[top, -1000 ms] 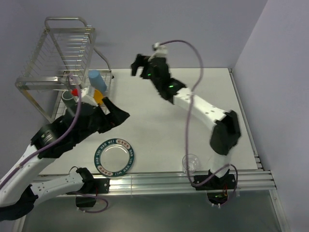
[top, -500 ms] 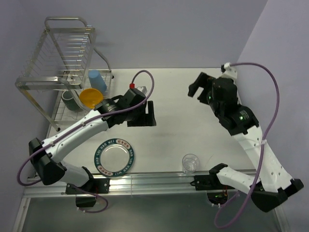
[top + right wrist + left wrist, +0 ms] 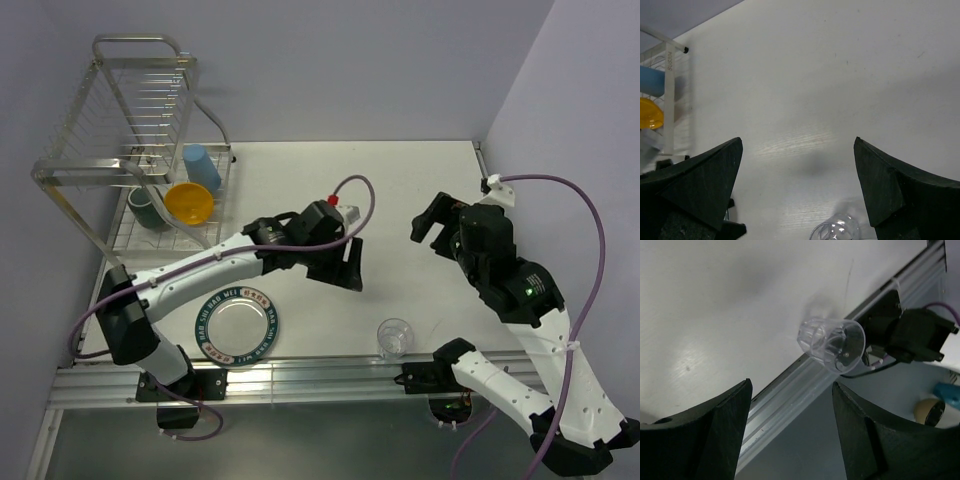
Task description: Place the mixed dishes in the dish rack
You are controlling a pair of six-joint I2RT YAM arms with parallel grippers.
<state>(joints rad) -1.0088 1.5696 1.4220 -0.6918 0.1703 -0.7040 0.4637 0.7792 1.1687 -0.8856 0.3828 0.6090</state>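
- Tall chrome wire dish rack (image 3: 120,110), far left: the lower tier holds the dark green-grey mug (image 3: 143,207), orange-yellow bowl (image 3: 189,203) and light blue cup (image 3: 201,166).
- Silver plate with dark green lettered rim (image 3: 236,325): flat on the white table (image 3: 400,180), near edge.
- Left hand (image 3: 352,266): fingers spread, empty; the nearer hand to the glass.
- Small clear glass (image 3: 395,338): upright at the near edge, framed between the left fingers in the wrist view, not touching.
- Right hand (image 3: 432,222): spread wide, empty, farther back.

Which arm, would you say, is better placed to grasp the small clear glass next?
Left, probably: the open left gripper faces the small clear glass, framed between its fingers. The right gripper sees it only at the edge of its view.
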